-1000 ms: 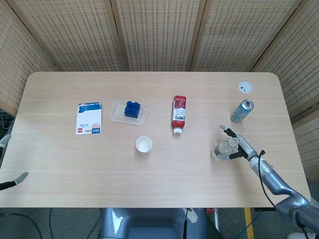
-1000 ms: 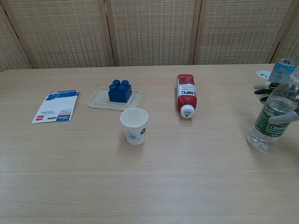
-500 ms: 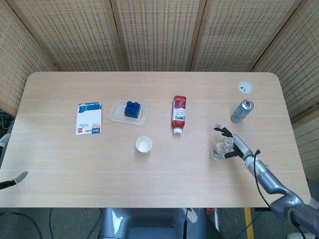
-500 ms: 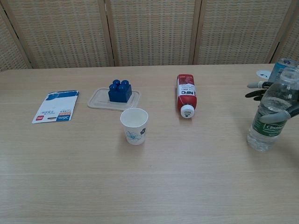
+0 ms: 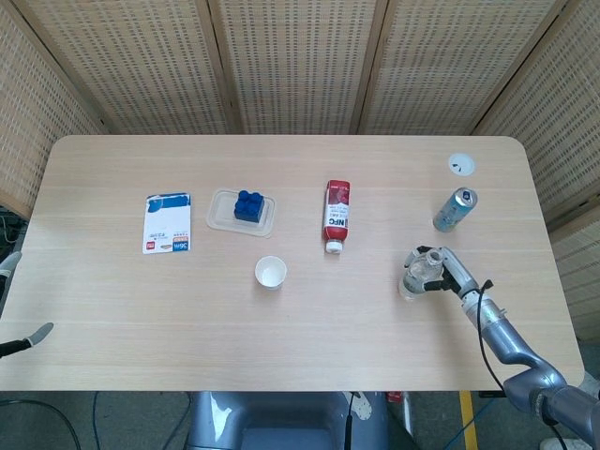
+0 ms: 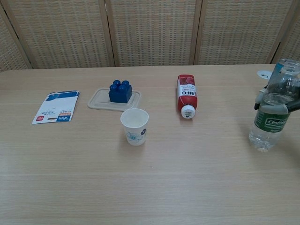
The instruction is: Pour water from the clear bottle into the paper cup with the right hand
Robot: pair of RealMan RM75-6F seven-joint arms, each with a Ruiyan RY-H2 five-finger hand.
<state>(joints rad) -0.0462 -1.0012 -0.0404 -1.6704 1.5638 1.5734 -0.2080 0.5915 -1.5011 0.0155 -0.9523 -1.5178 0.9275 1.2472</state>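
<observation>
Woven screens back the pale table (image 5: 281, 337). Right of its centre the right hand (image 5: 448, 275) clasps the upright clear bottle (image 6: 273, 112). Bare wood lies between it and the paper cup (image 6: 134, 126), standing near centre.

The head view looks steeply down from above the near edge, far enough to take in most of the worktop (image 5: 300, 347) with both far corners and the screen behind its far edge. The chest view sits low at the near edge, facing the far edge, closer in, cutting off both side edges. Both views share the worktop's middle and far edge.
</observation>
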